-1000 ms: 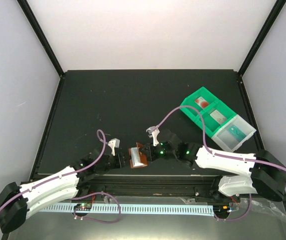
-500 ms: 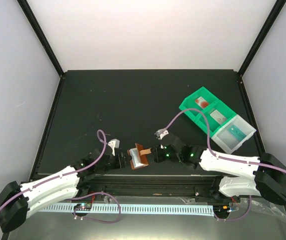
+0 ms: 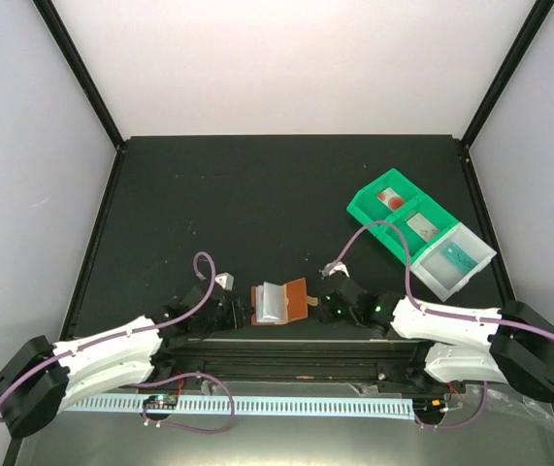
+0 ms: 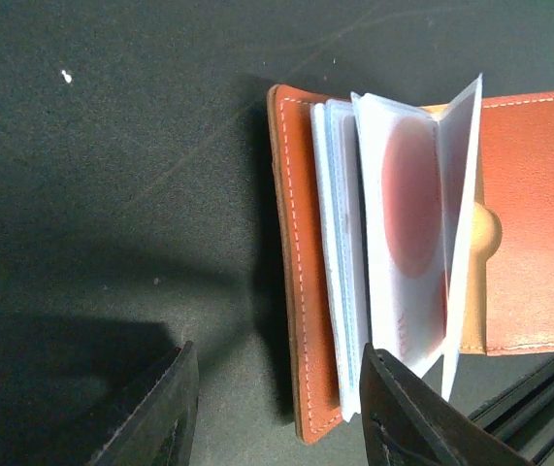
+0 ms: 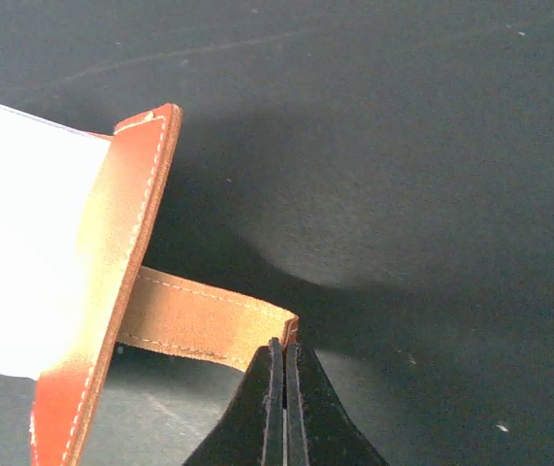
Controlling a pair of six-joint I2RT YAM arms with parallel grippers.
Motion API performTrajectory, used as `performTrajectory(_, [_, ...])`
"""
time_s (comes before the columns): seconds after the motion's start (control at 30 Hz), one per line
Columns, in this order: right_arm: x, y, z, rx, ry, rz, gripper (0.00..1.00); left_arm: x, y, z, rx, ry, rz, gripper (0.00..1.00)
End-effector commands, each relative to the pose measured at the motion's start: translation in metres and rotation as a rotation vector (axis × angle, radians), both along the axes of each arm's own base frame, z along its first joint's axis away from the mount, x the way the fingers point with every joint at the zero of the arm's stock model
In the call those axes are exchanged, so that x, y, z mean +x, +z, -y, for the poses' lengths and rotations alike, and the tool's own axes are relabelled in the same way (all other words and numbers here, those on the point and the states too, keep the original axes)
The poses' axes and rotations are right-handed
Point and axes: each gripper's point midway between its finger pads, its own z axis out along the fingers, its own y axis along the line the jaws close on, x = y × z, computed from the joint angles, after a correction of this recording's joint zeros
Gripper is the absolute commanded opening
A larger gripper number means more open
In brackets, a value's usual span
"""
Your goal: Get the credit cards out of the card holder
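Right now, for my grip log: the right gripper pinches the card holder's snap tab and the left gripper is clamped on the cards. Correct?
Not quite. The left wrist view shows the left gripper open, fingers apart near the cards, clamping nothing. The right gripper does pinch the snap tab of the card holder.

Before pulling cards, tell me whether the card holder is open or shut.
Open. The card holder lies with its cover spread aside, the right hand shut on its snap tab, pale sleeves fanned up.
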Motion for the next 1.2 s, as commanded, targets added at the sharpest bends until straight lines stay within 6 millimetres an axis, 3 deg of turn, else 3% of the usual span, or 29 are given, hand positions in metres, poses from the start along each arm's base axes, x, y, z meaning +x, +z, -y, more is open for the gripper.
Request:
performTrajectory(0.0, [0.006, -0.007, 0.016, -0.044, -0.058, 0.026, 0.01, 0.017, 0.022, 0.014, -0.032, -0.005, 0.059, 0.48])
performTrajectory(0.43, [0.0, -0.024, 0.03, -0.067, -0.092, 0.002, 0.01, 0.024, 0.02, 0.036, -0.073, -0.042, 0.036, 0.45])
performTrajectory(0.87, [-0.003, -0.022, 0.03, -0.046, -0.079, 0.002, 0.01, 0.024, 0.017, 0.061, -0.155, -0.09, -0.022, 0.41])
performTrajectory(1.17, [-0.005, -0.008, 0.016, -0.009, -0.039, -0.017, 0.03, 0.027, 0.023, 0.071, -0.166, -0.114, -0.025, 0.14])
